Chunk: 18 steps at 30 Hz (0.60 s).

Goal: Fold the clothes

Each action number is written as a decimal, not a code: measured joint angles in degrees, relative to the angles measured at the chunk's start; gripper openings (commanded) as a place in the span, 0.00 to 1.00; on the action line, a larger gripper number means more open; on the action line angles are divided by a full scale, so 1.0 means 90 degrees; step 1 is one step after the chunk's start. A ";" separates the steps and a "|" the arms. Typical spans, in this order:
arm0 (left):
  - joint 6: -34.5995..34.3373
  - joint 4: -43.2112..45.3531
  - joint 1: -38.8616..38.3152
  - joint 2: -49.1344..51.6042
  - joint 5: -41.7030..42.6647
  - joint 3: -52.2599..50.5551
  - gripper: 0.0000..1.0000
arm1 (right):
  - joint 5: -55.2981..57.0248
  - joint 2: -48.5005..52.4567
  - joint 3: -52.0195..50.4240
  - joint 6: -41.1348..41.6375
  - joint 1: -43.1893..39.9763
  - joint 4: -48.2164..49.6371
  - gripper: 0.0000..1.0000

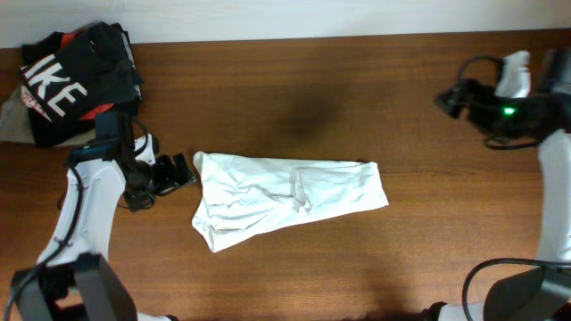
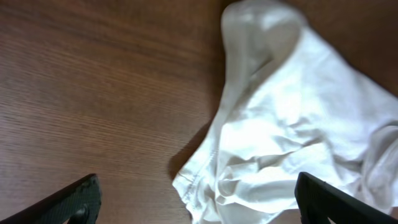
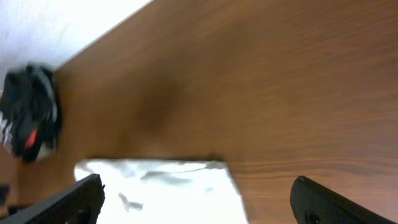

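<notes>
We look down on a brown wooden counter (image 1: 357, 80). A plain white garment (image 1: 285, 198) lies near its middle, flat and wrinkled. It forms a rough oblong running left to right, with the left part wider and more bunched and the right end narrower.

The left end effector (image 1: 178, 171) sits low, just beside the garment's left edge, and points toward it. In the left wrist view its 2 fingers (image 2: 68, 202) are spread wide at the bottom corners. The garment's hemmed corner lies on the counter ahead of them. They grip nothing, and neither finger touches the cloth.

The right end effector (image 1: 453, 98) is near the far right corner of the counter, well apart from the garment. In the right wrist view its 2 fingers (image 3: 74, 199) also stand wide apart and hold nothing. The white garment shows at the lower left of that view.

A black garment (image 1: 76, 76) with big white letters and red patches sits bunched at the far left corner. A grey-beige garment (image 1: 11, 120) shows at its left edge.
</notes>
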 measured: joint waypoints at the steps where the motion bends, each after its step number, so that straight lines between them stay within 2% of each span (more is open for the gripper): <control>1: 0.0019 0.0002 0.0000 0.0158 0.0019 -0.0012 0.99 | 0.0044 0.0000 0.0032 0.0002 -0.0265 -0.0053 0.99; 8: 0.0255 0.0015 0.0000 0.1013 0.0274 -0.0121 0.99 | 0.0185 0.0002 0.0029 0.0005 -0.1588 -0.0170 0.99; 12: 0.0425 0.0192 -0.0019 0.1188 0.0522 -0.0206 0.99 | 0.0206 0.0002 0.0029 0.0005 -0.1819 -0.0172 0.99; 18: 0.0537 0.1061 -0.0367 0.1158 0.0891 -0.0695 0.99 | 0.0206 0.0002 0.0029 0.0002 -0.1819 -0.0168 0.99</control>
